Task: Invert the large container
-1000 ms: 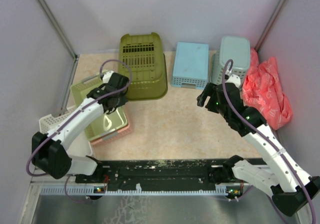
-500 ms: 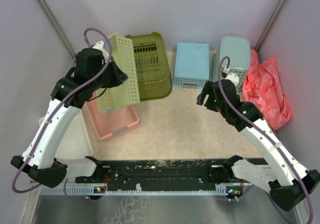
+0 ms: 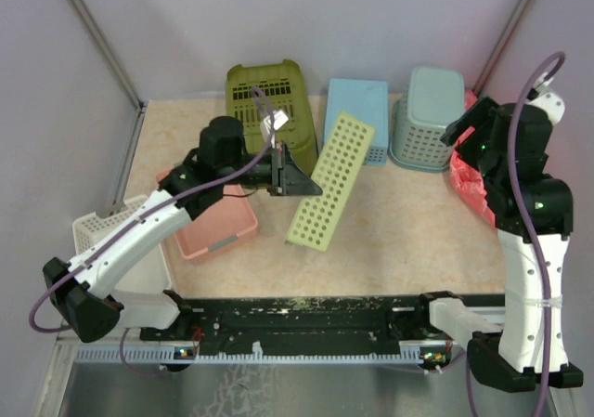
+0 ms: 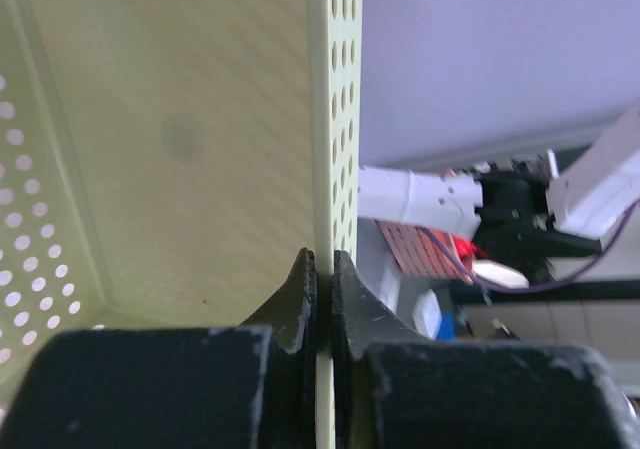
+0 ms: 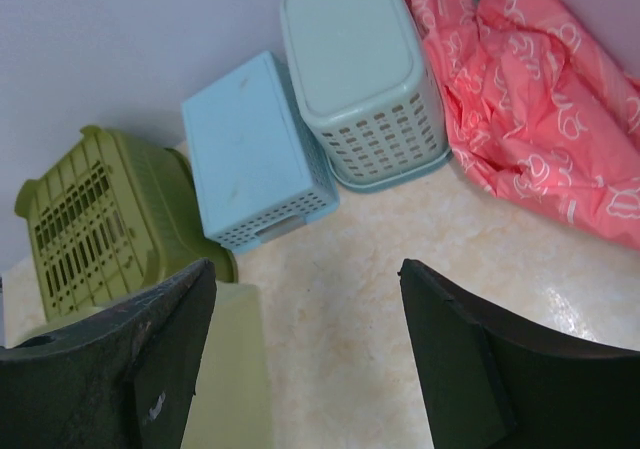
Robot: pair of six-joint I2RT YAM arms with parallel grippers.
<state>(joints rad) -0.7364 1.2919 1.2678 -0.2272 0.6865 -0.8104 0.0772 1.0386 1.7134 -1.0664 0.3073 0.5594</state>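
Tub [image 3: 278, 78] sits bottom-up at the back, but flipping is still under way; my left gripper [image 4: 320, 264] pinches the pale tray [image 3: 331, 180], my right gripper [image 5: 305, 269] gapes empty.

The deep olive-green plastic rectangular tub [image 3: 264, 87] with rounded corners lies upside down on the surface [image 3: 399, 222], rim down and slotted bottom facing up. Rows of long narrow slots run across the middle of that bottom. It sits at the far edge, left of centre, its long side running near to far. Its near end is hidden in the overhead view. The right wrist view shows its sloping side walls.
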